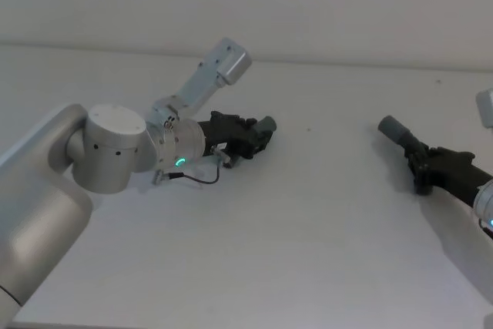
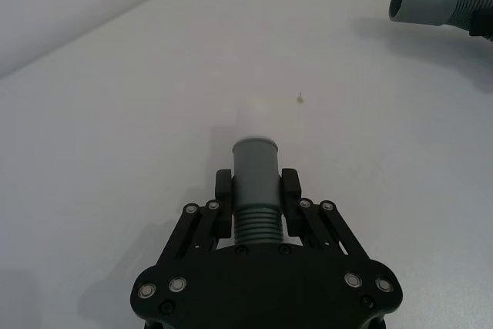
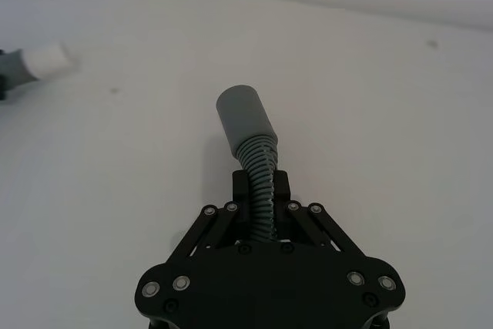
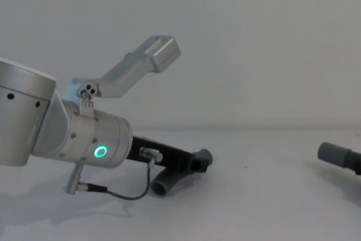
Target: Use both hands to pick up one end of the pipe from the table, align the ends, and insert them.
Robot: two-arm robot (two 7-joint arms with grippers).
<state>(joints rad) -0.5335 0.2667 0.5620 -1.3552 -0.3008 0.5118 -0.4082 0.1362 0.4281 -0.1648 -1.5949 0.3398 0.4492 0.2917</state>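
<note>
Left tool [image 2: 256, 189] black with silver rivets. Elbow [image 2: 255, 167] dark grey, smooth collar, ribbed bands behind it; stub [image 2: 254, 117] white. Right tool [image 3: 262, 190] black too. Tube [image 3: 245, 117] grey, smooth at the mouth, ribbed further back. Counter [image 1: 308, 229] plain white. Arm [image 4: 73, 134] silver, ring light [image 4: 101, 152] green, cable [image 4: 127, 196] black.

No writing, number, brand or sign can be read on the left gripper [image 2: 256, 193], the right gripper [image 3: 262, 190] or the pipe [image 2: 254, 161] they clamp.
</note>
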